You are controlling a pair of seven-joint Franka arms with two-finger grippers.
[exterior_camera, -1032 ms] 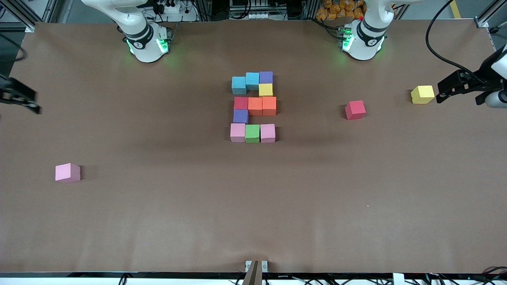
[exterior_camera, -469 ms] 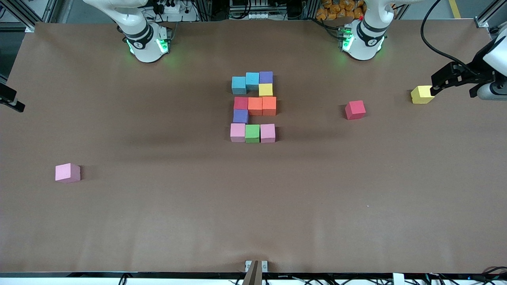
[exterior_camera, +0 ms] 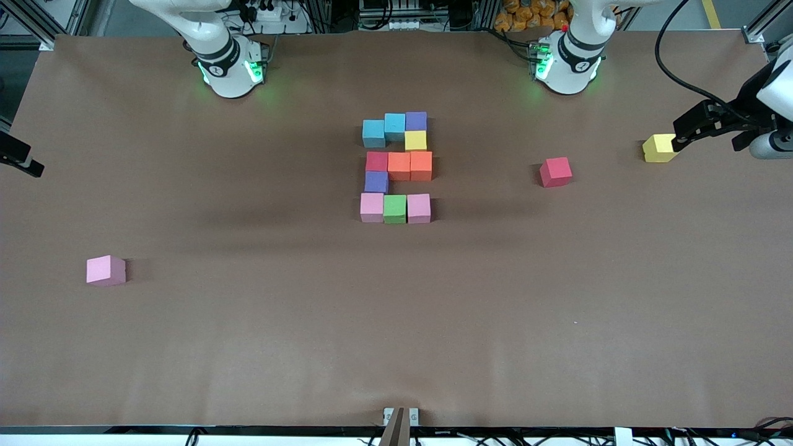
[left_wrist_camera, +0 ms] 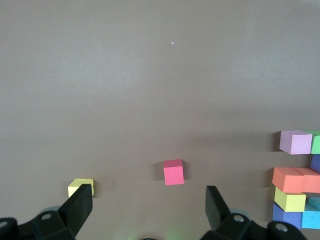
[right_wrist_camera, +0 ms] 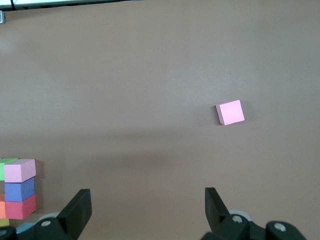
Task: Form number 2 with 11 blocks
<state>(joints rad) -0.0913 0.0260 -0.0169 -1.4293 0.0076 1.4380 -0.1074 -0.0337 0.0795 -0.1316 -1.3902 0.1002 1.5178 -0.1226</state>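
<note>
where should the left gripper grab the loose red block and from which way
Take the loose red block by two opposite vertical faces, coming straight down from above. It is a small cube sitting flat on the table, turned slightly askew, with nothing touching it, so the fingers should probably be rotated to match its faces. The left gripper is open, up beside the loose yellow block; the right gripper waits, open.

The table (exterior_camera: 396, 347) carries a matte brown cover under even overhead light. Aluminium frame rails (exterior_camera: 37, 21) stand at the corners by the bases. Black cables (exterior_camera: 495, 437) run along the near edge.
</note>
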